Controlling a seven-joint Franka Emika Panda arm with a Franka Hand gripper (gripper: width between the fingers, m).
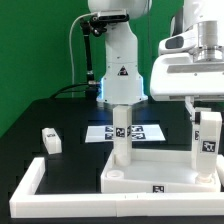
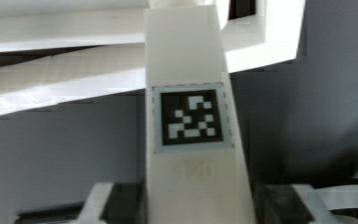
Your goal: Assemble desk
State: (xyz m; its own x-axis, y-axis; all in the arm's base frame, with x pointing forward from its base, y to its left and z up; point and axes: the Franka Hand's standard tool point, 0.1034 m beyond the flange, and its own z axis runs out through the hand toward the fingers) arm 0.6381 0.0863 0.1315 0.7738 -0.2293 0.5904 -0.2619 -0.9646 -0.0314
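The white rimmed tabletop (image 1: pixel 150 181) lies flat at the front right of the black table. One white leg (image 1: pixel 122 130) stands upright on the corner towards the exterior view's left, its tag facing the camera. A second tagged leg (image 1: pixel 208 136) stands at the corner towards the exterior view's right, with my gripper (image 1: pixel 206 112) directly above it and shut on its upper end. In the wrist view this leg (image 2: pixel 194 110) fills the middle between my fingers (image 2: pixel 108 202), running down to the tabletop rim (image 2: pixel 265 40). A third leg (image 1: pixel 50 140) lies loose on the table, off towards the exterior view's left.
The long white border rail (image 1: pixel 28 185) runs along the front and up the side at the exterior view's left. The marker board (image 1: pixel 145 131) lies flat behind the tabletop. The arm's base (image 1: pixel 118 75) stands at the back centre, with a cable beside it.
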